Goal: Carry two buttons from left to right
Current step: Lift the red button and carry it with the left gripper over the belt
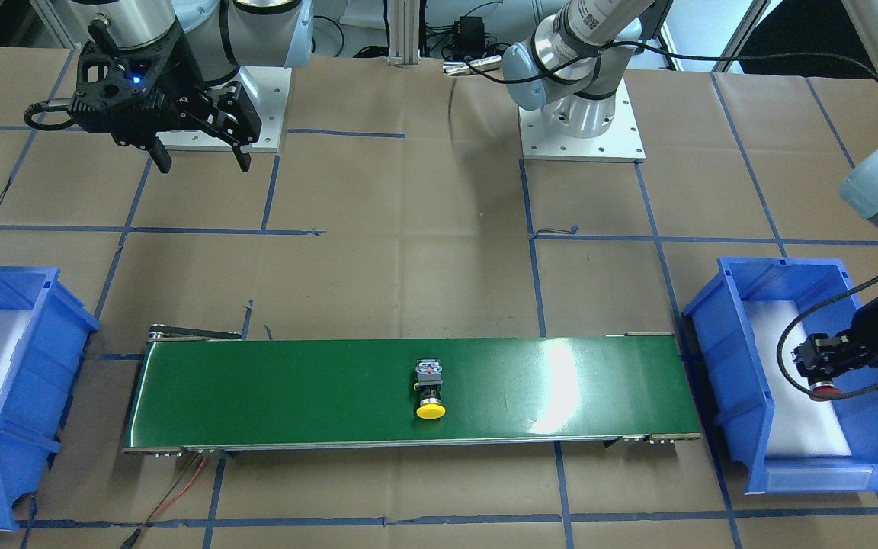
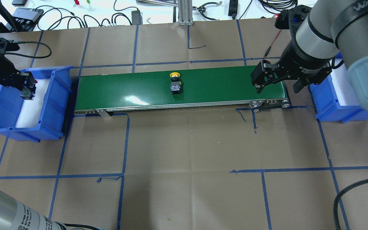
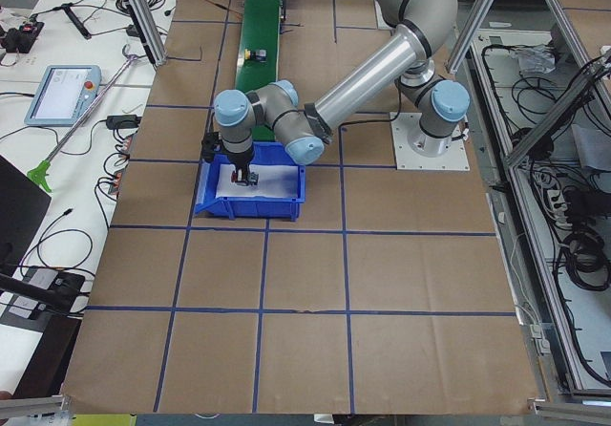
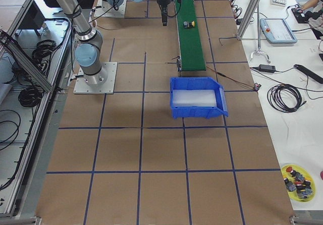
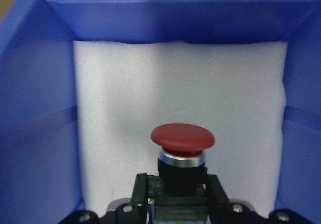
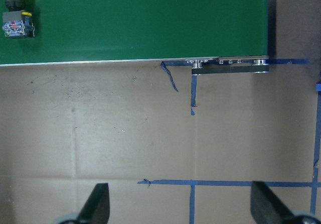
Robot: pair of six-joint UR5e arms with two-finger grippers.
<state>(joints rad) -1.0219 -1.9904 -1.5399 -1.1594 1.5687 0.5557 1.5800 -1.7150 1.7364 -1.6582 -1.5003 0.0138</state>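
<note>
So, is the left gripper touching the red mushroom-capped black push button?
Touching: the left wrist view shows the left gripper clamping the red button by its black body.

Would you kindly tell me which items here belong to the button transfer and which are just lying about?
Job: yellow-capped black push button; red-capped black push button; left gripper; right gripper; green conveyor belt; left blue plastic bin; right blue plastic bin.
Lying about: grey teach pendant; black power adapter; yellow dish of small parts.

arms [image 2: 311, 28] silver | caps [image 1: 873, 183] pale blue | right claw [image 1: 203, 164] black | cable [image 2: 356, 187] perhaps braided
</note>
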